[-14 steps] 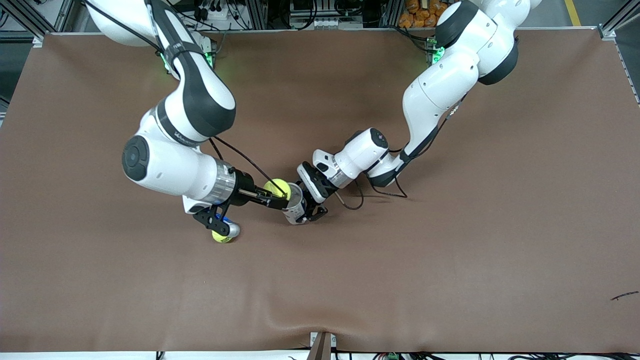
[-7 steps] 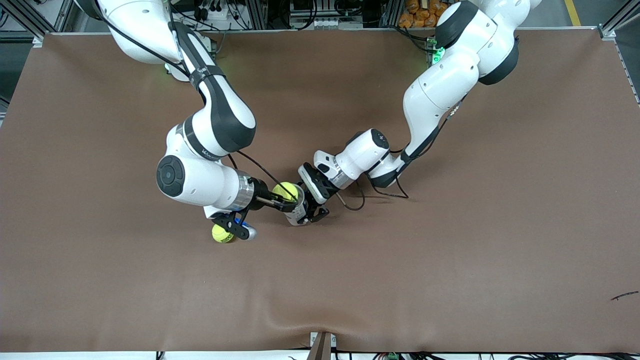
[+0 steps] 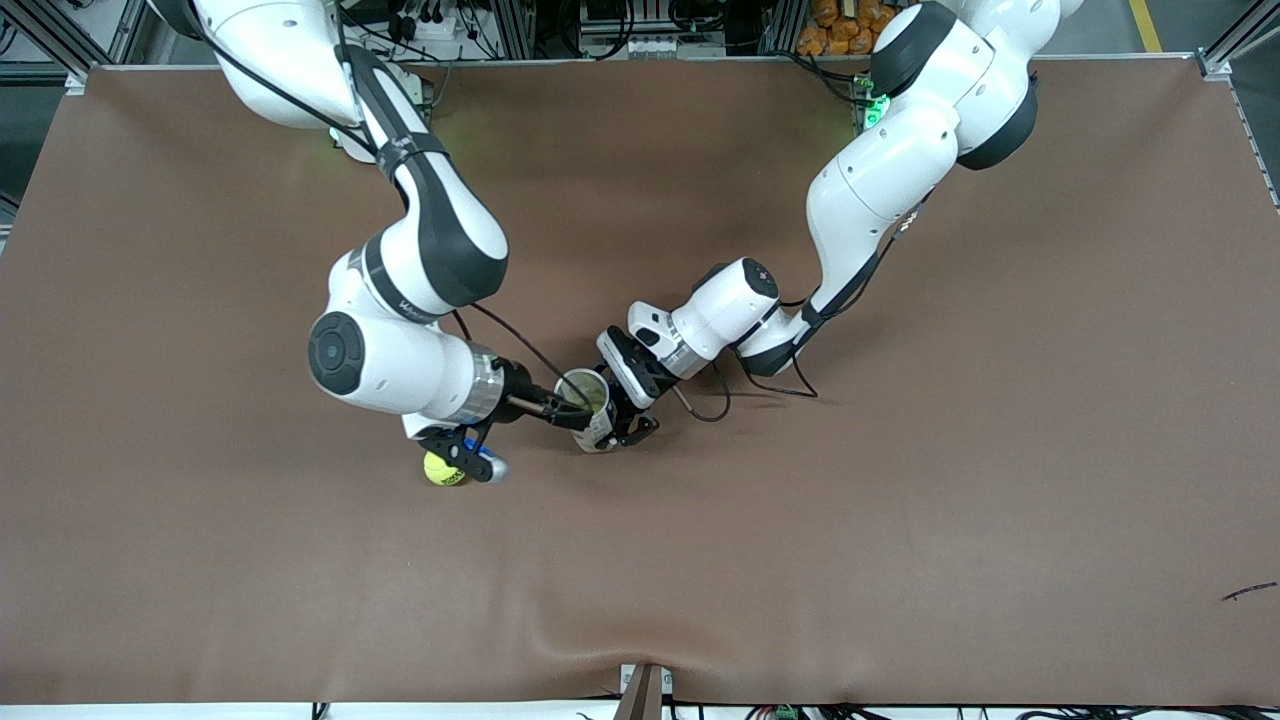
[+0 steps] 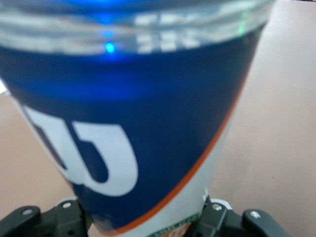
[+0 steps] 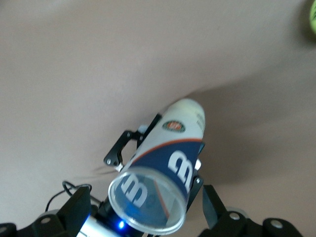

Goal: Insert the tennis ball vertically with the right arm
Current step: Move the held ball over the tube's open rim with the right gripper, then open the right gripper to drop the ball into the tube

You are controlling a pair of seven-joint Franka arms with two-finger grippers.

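Observation:
A clear tennis-ball can (image 3: 598, 428) with a blue and white label stands on the brown table, open mouth up. My left gripper (image 3: 624, 424) is shut on its lower part; in the left wrist view the can (image 4: 148, 123) fills the space between the fingers (image 4: 216, 219). My right gripper (image 3: 572, 408) is open and empty at the can's mouth. In the right wrist view its fingers (image 5: 211, 207) stand apart on either side of the can (image 5: 170, 153). A yellow-green tint (image 3: 596, 399) shows inside the mouth. No ball sits in the right gripper.
A second tennis ball (image 3: 440, 470) lies on the table under the right arm's wrist, toward the right arm's end from the can. Its edge shows in the right wrist view (image 5: 312, 15). A black cable (image 3: 700, 405) loops by the left wrist.
The tennis ball held by my right gripper at the can's mouth is gone from the fingers and from on top of the can. The right gripper has opened. The left arm has not moved.

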